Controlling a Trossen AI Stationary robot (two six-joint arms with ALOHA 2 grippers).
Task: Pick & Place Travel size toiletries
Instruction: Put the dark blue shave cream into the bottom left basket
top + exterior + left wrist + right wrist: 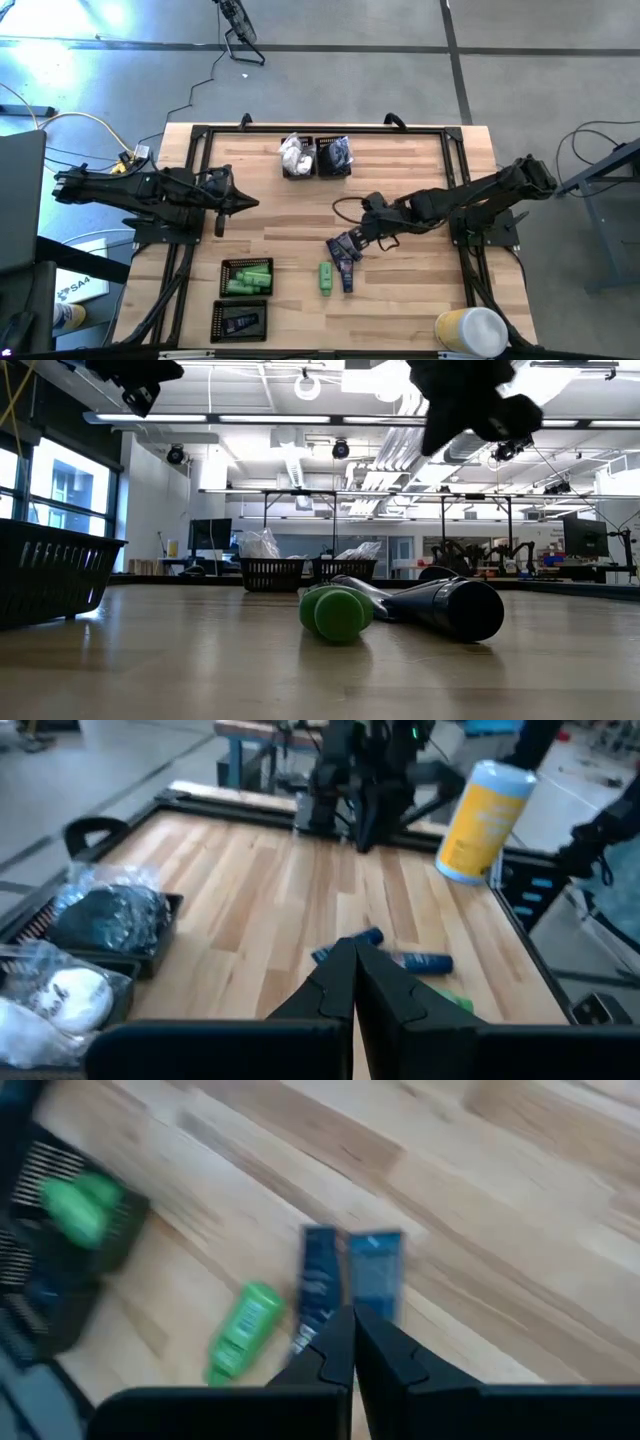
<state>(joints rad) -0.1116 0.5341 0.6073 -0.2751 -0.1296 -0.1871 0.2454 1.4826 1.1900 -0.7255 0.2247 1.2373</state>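
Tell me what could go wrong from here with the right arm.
The right gripper is shut with no tube visible between its fingers, so the grab may have missed. The two navy tubes lie side by side close to the green tube; a retry could pinch both or knock one away.

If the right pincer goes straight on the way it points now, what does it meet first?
Probably the navy tubes: the shut right pincer points at the two lying side by side just ahead of its tips. The green tube lies off to one side. How high the pincer stands above them is unclear.
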